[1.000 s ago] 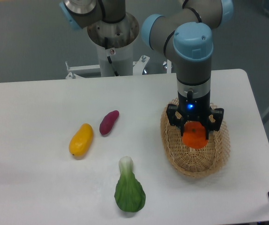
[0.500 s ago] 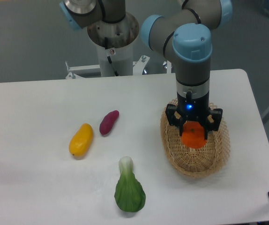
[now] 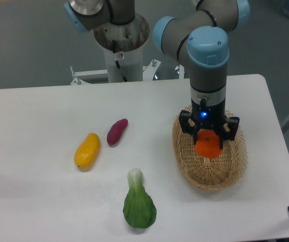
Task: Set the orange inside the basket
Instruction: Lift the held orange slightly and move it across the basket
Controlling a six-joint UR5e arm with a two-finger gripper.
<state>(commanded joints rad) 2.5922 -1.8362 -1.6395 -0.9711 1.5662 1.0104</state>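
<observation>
The orange (image 3: 208, 144) is small, round and bright, with a tiny dark stem spot on top. It is held up over the oval tan wicker basket (image 3: 232, 169) at the right of the table. My gripper (image 3: 209, 141) points straight down over the basket, with its black fingers (image 3: 187, 128) close against both sides of the orange and shut on it. The orange is clear of the basket floor.
To the left on the white table lie a yellow-orange mango-like fruit (image 3: 87, 150), a purple sweet potato (image 3: 117, 131) and a green bok choy (image 3: 138, 206). The robot's base column (image 3: 120, 45) stands behind the table's far edge.
Almost nothing has moved. The orange still looks the same between the fingers, and the arm has stayed over the basket.
</observation>
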